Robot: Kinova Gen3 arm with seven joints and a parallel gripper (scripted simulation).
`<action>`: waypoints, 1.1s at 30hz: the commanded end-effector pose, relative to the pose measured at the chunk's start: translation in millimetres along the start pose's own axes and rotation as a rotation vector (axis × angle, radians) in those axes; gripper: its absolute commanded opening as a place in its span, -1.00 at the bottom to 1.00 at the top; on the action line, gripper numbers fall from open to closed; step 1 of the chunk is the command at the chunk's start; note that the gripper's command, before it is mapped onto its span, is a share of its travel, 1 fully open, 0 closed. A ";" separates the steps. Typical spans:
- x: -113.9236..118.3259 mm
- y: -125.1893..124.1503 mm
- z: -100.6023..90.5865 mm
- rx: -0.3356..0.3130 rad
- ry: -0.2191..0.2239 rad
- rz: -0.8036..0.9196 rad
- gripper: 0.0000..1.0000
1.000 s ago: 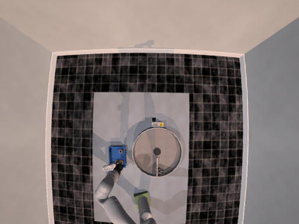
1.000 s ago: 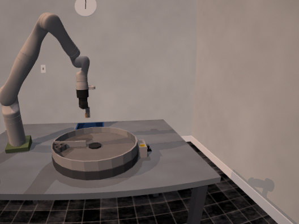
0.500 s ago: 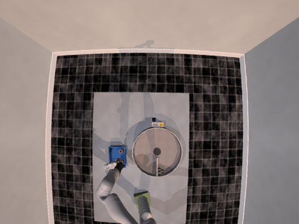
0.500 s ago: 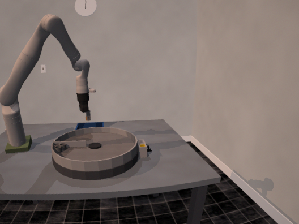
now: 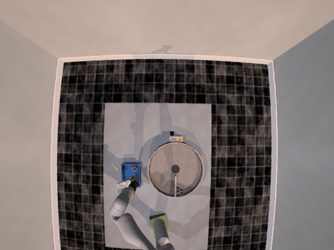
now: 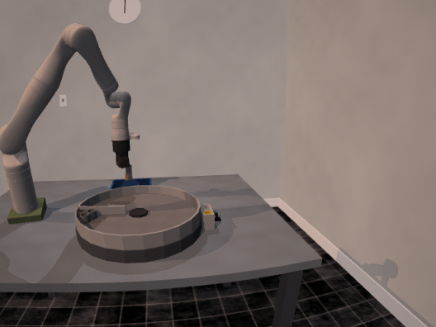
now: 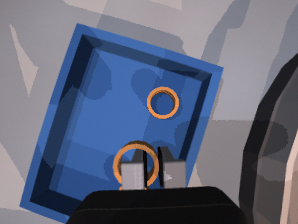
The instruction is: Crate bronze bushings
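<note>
Bends the arm (image 5: pixel 133 229) (image 6: pixel 45 80) sharply at a high elbow (image 6: pixel 78 37), with the wrist (image 5: pixel 127 192) (image 6: pixel 120 124) upright below. Points the gripper (image 5: pixel 133 179) (image 6: pixel 129 175) (image 7: pixel 152 160) downward, gripping with fingers nearly together, a narrow gap between.
</note>
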State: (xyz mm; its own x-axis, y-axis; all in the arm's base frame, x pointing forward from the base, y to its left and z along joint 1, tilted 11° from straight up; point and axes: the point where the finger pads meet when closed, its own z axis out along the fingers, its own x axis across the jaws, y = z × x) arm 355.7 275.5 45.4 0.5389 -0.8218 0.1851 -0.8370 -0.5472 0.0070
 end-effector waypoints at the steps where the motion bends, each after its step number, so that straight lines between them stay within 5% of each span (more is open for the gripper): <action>1: -0.8 5.1 17.2 -0.016 0.002 -0.004 -1.00; 33: -0.7 5.3 30.7 -0.016 0.002 -0.004 -1.00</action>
State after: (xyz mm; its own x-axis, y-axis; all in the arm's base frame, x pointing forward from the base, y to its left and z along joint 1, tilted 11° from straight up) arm 354.4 269.0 17.9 0.5414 -0.8198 0.1867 -0.8364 -0.5477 0.0206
